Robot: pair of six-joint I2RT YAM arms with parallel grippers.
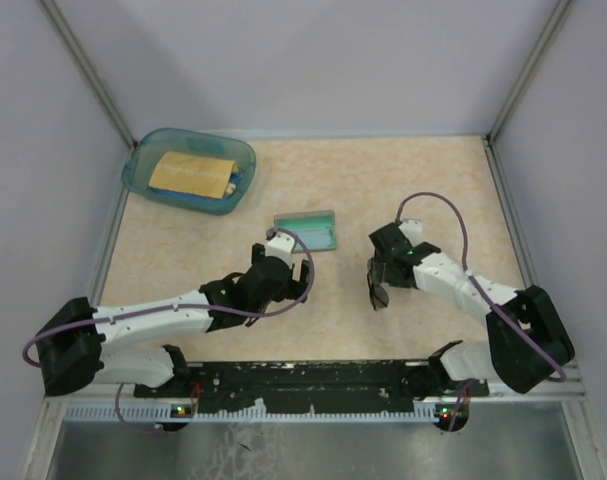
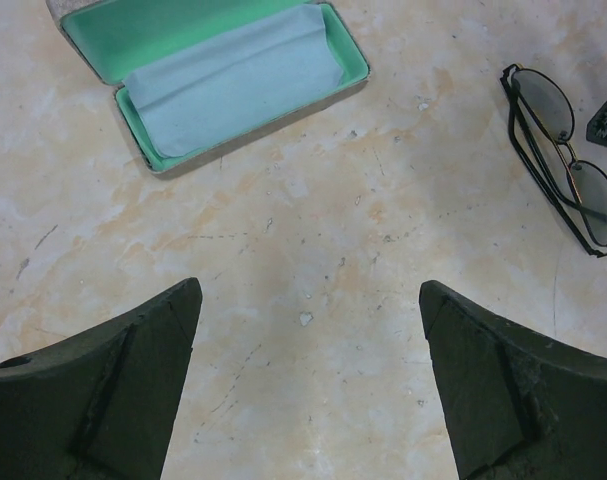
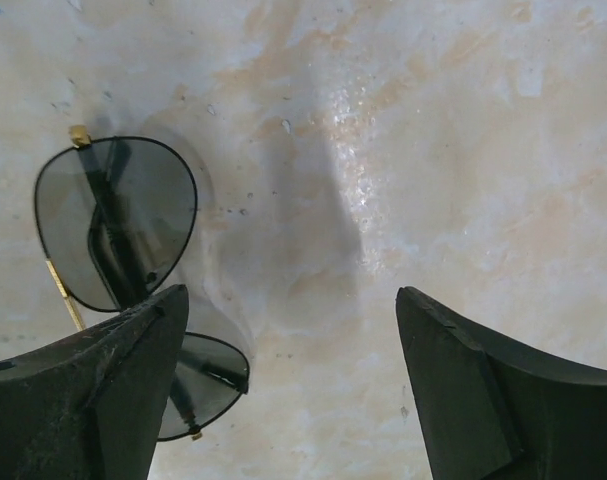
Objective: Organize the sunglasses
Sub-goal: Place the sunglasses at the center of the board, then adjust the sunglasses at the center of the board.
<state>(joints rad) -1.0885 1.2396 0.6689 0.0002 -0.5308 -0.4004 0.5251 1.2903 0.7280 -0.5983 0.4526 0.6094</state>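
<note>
While both jaws gape, wire-framed sunglasses (rounded lenses) lie on marbled tabletop.

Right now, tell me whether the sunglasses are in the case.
No, the sunglasses lie on the table beside the open case, which holds only a cloth.

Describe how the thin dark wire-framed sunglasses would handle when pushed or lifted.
The sunglasses are probably light, given their slim wire frame. Folded on the smooth beige tabletop, they would likely slide, not roll. Thin rims may bend.

Open grey case, blue cloth inside, on marbled tabletop; teal tub far left.
</note>
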